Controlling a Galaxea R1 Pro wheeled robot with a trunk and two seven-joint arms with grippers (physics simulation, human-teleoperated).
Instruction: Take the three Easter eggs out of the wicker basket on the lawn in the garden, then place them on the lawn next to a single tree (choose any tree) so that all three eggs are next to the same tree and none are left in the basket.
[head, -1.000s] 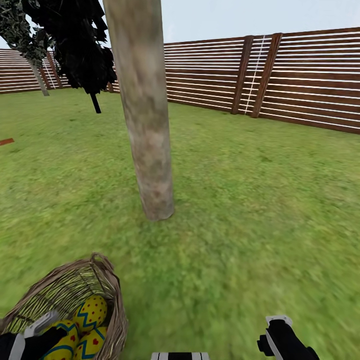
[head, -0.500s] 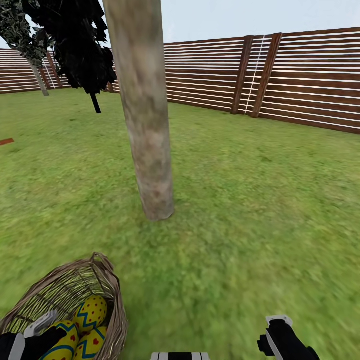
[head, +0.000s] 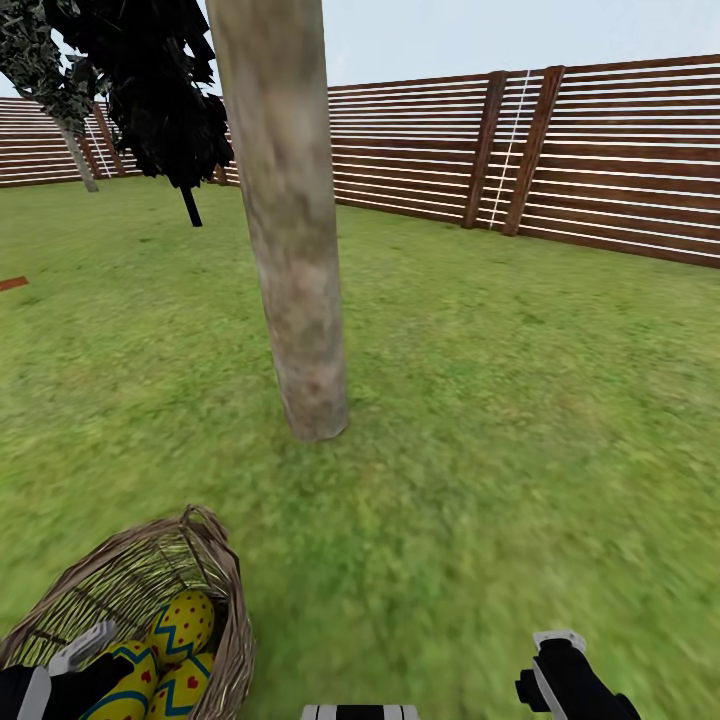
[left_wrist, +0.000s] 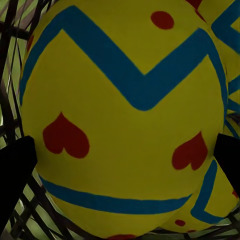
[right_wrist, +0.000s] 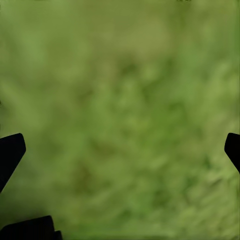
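Head view showed three Easter eggs (head: 165, 665) in the wicker basket (head: 225, 580) on the lawn (head: 500, 400), near the tree (head: 290, 250). Left gripper (left_wrist: 120, 160) jaws sat apart, flanking one egg; right gripper (right_wrist: 120, 150) jaws gaped over grass.

Slatted fence (head: 600, 160) (brown), pale sky (head: 450, 35).

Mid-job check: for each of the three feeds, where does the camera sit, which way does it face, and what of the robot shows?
Head view: on the robot's head, facing forward and down over the mottled green lawn toward the pale grey-brown tree trunk; the left gripper sits in the brown wicker basket, the right gripper low at right.
Left wrist view: near the left gripper, looking along its fingers at a yellow egg with blue zigzags.
Right wrist view: near the right gripper, facing grass.
Shared: that egg, head and left wrist.
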